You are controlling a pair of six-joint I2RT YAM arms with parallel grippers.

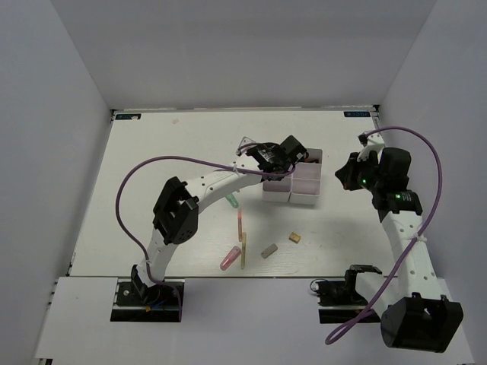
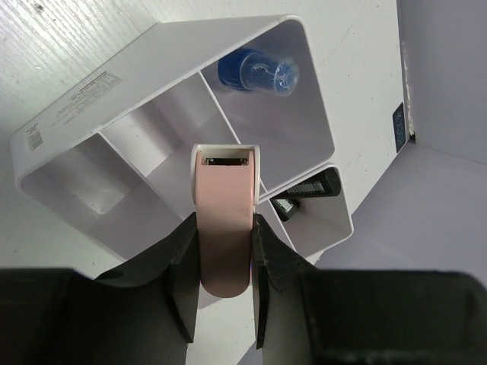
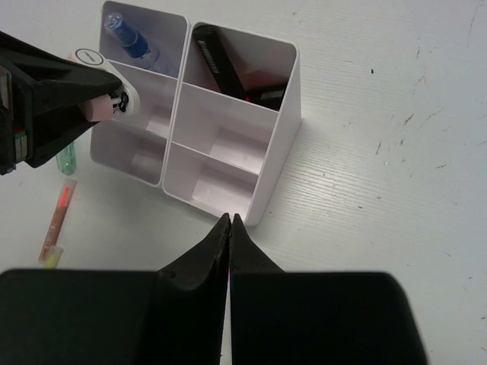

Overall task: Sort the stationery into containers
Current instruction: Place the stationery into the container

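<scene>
Left wrist: left pincer point(image 2: 224, 232) clamped on pink stapler point(image 2: 224, 186); blue-capped tube point(image 2: 257, 72) in bin point(image 2: 319, 114), unseen from top; right pincer point(image 3: 230, 222) together.

Left arm point(image 1: 209, 185) and right arm point(image 1: 407, 243): white links, black joints
Each has a black base and a thin purple cable point(image 1: 183, 158); green lights point(image 1: 393, 196) show on the right arm; left tool point(image 2: 224, 228) and right tool point(image 3: 229, 220) are matte black, angular.
</scene>
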